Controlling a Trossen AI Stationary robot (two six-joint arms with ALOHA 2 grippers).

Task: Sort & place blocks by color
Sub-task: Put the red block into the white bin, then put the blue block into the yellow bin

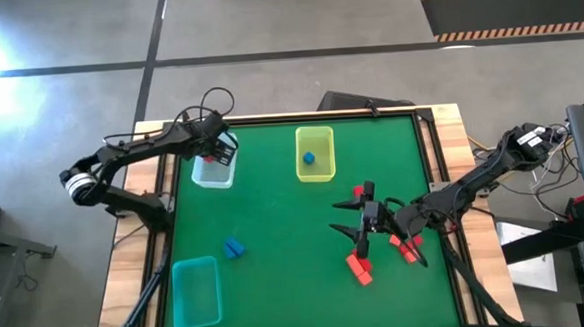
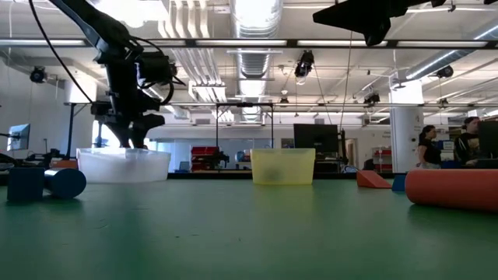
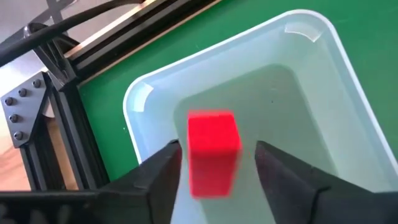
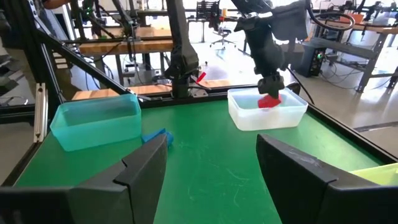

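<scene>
Left claw [image 3: 214, 165] positioned over pale blue translucent rectangular tray [image 3: 323, 81] at far left of green tabletop [image 1: 276, 234], small red cube block [image 3: 213, 152] seen between its parted fingers, contact unclear, right claw [image 1: 360, 220] spread wide over red blocks [image 1: 360, 268] near right.

Translucent plastic tray [image 3: 323, 93] — matt green tabletop [image 1: 275, 224].

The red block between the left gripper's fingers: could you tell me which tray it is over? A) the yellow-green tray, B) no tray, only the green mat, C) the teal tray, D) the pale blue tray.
D: the left wrist view shows the red block between the left gripper's open fingers, directly above the pale blue tray.
</scene>
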